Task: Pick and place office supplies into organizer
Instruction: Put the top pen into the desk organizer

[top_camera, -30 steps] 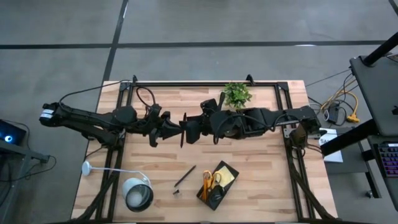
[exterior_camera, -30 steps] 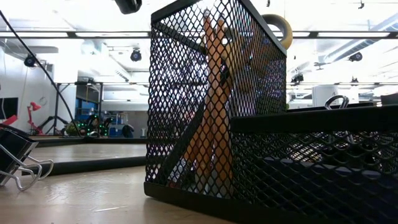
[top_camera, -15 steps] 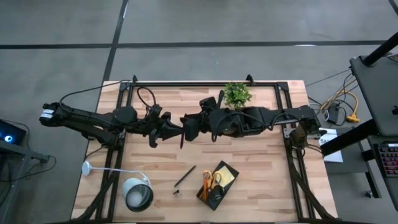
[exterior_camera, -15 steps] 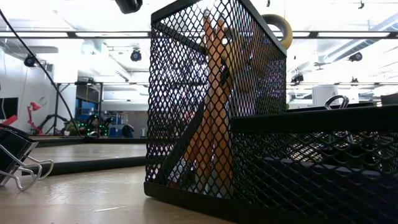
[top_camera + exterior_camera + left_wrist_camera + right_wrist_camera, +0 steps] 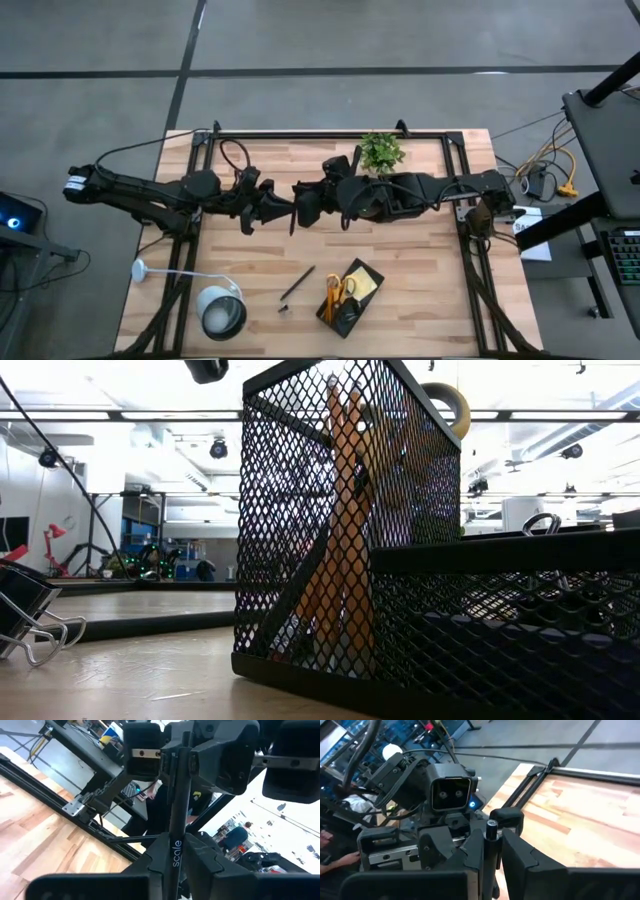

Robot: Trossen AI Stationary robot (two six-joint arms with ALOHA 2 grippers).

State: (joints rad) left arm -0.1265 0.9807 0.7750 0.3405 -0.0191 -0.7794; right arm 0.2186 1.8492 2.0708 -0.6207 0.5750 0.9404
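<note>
Even, soft overhead light covers the desk point(image 5: 420, 270) in the high view, with faint shadows. The low view is backlit: ceiling strip lights glare white, and the near mesh organizer point(image 5: 350, 530) reads dark. Both wrist views blur up close.

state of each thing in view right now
left gripper: shut on the held pen
right gripper: shut on the same pen
held pen: aloft between both arms
organizer: holds scissors, sticky notes
loose pen: lying on table
binder clip: on table, outside organizer
</note>
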